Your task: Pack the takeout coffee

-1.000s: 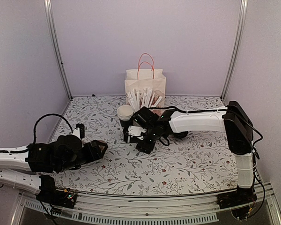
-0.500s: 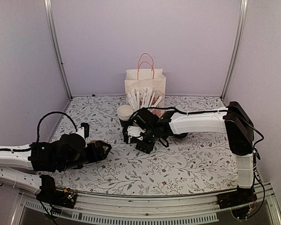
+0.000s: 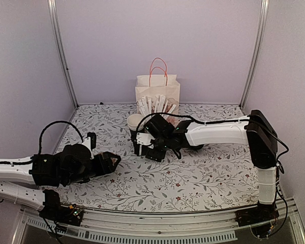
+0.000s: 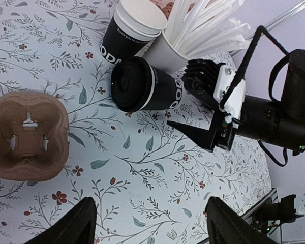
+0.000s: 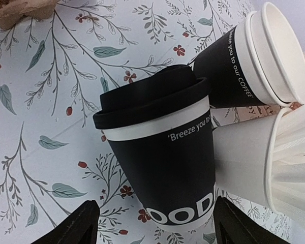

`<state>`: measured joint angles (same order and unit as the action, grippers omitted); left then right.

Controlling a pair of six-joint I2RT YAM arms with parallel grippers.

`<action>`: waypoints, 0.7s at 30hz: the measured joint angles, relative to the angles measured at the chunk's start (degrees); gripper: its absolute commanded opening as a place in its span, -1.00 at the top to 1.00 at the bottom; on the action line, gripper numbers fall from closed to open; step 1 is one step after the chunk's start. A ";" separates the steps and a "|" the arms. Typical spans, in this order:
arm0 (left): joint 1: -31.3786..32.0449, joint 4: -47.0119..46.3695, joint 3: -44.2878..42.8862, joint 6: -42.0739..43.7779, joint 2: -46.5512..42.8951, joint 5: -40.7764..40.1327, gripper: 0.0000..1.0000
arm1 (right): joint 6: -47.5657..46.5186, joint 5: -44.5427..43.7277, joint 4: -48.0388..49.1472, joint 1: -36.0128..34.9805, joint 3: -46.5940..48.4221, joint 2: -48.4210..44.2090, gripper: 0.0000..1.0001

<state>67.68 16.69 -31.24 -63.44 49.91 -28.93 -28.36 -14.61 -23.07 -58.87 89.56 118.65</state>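
Observation:
The takeout coffee (image 5: 162, 152), a black paper cup with a black lid, lies on its side on the floral table between my right gripper's (image 5: 157, 221) open jaws. There is a gap on the left side, and the right finger is close to the cup wall. In the left wrist view the takeout coffee (image 4: 142, 91) lies in front of the stacked cups, with the right gripper's fingers (image 4: 193, 133) at its base. In the top view my right gripper (image 3: 141, 144) mostly hides it. My left gripper (image 4: 150, 208) hovers open over bare table, holding nothing, at the left (image 3: 111, 162).
A brown cardboard cup carrier (image 4: 28, 137) lies left of the coffee. A stack of lidless cups (image 3: 135, 122) and a white cup of wrapped sticks (image 3: 155, 108) stand just behind it. A paper bag with orange handles (image 3: 157, 91) stands at the back wall.
My right gripper's jaws have spread a little wider around the coffee and its wrist has shifted slightly toward the back. The left arm shifted a bit, then held still.

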 measured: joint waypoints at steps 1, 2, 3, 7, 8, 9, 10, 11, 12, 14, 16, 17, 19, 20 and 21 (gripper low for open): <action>0.00 -0.02 0.00 0.00 0.00 0.02 -0.52 | -0.22 -0.31 0.46 0.00 0.00 0.13 -0.64; 0.00 -0.02 0.00 0.00 0.00 0.02 -0.53 | -0.44 -0.72 0.92 0.00 0.00 0.37 -0.66; 0.00 -0.04 0.00 0.00 0.00 0.04 -0.52 | -0.70 -1.11 1.40 0.00 0.00 0.72 -0.68; 0.00 -0.07 0.00 0.00 0.02 0.26 -0.52 | -1.53 -2.19 2.36 0.00 0.00 2.49 -0.73; 0.00 -0.07 0.00 0.02 0.02 0.28 -0.52 | -1.66 -2.43 2.54 0.00 0.00 2.86 -0.73; 0.00 -0.07 0.00 0.02 0.02 0.37 -0.52 | -1.79 -2.67 2.67 0.00 0.00 3.30 -0.73; 0.00 -0.07 0.00 0.02 0.02 0.44 -0.52 | -2.14 -2.99 3.08 0.00 0.00 3.74 -0.73; 0.00 -0.07 0.00 0.04 0.02 0.48 -0.52 | -2.34 -3.21 3.67 0.00 0.02 4.02 -0.73; 0.00 -0.09 0.00 0.04 0.02 0.50 -0.52 | -2.49 -3.30 3.91 0.00 0.02 4.13 -0.73; 0.00 -0.07 0.00 0.04 0.02 0.68 -0.52 | -2.56 -3.02 4.00 0.00 0.02 4.17 -0.72; 0.00 -0.09 0.00 0.04 0.02 0.85 -0.52 | -2.58 -2.01 4.00 0.04 0.02 4.17 -0.71; 0.00 -0.09 0.00 0.04 0.02 0.90 -0.52 | -2.64 -1.46 4.02 0.04 0.00 4.11 -0.70; 0.00 -0.09 0.00 0.07 0.00 0.98 -0.52 | -2.82 0.11 3.98 0.00 -0.39 3.67 -0.69; 0.00 -0.07 0.00 0.09 0.00 0.98 -0.52 | -2.80 1.07 3.85 -0.07 -0.85 3.15 -0.69; 0.00 -0.09 0.00 0.15 0.00 0.98 -0.52 | -2.78 2.19 3.52 -0.15 -1.46 2.45 -0.70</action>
<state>67.68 16.60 -31.24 -63.29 49.91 -27.94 -31.14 -12.43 -19.55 -59.02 88.09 121.10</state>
